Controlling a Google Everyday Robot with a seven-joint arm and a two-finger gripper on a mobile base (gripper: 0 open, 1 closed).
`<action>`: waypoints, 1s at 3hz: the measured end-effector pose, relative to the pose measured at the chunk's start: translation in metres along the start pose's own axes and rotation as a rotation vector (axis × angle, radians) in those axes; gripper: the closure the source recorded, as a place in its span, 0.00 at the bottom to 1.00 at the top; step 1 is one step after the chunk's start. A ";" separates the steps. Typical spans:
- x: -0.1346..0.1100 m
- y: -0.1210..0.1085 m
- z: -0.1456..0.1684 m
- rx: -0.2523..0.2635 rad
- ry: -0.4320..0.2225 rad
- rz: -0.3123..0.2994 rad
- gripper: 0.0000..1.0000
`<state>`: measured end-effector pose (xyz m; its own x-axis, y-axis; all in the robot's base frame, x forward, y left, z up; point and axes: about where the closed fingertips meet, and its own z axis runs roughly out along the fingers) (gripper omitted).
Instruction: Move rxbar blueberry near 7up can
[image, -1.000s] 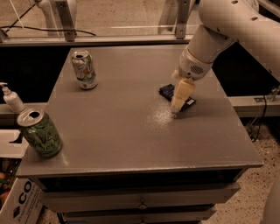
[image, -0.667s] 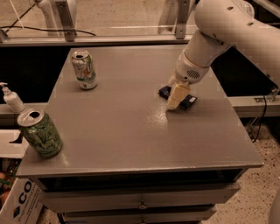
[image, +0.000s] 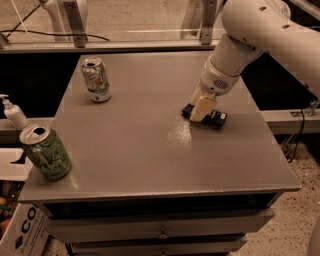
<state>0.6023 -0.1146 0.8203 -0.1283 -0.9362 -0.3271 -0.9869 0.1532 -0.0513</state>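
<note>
Gripper (image: 202, 108) down on the dark blue snack bar (image: 217, 119) at the right of the table (image: 150, 165), grip closed or not I cannot tell; bar lies well apart from the silver-white soda can (image: 96, 80) at far left, carry not yet made.

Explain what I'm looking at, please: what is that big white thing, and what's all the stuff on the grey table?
The white thing is a robot arm, seen by one camera looking down on the table. Its tip is the gripper, lowered onto a dark blue snack bar, the rxbar blueberry, which lies on the table's right half. A silver 7up can stands far left, a green can at the near left corner, a pump bottle off the table's left edge.
</note>
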 end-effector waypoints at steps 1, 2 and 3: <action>0.004 -0.004 0.001 0.021 -0.002 0.008 1.00; 0.004 -0.004 0.000 0.021 -0.002 0.008 1.00; -0.004 -0.010 -0.025 0.081 -0.030 -0.014 1.00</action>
<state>0.6104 -0.1205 0.8460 -0.1101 -0.9287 -0.3541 -0.9773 0.1661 -0.1318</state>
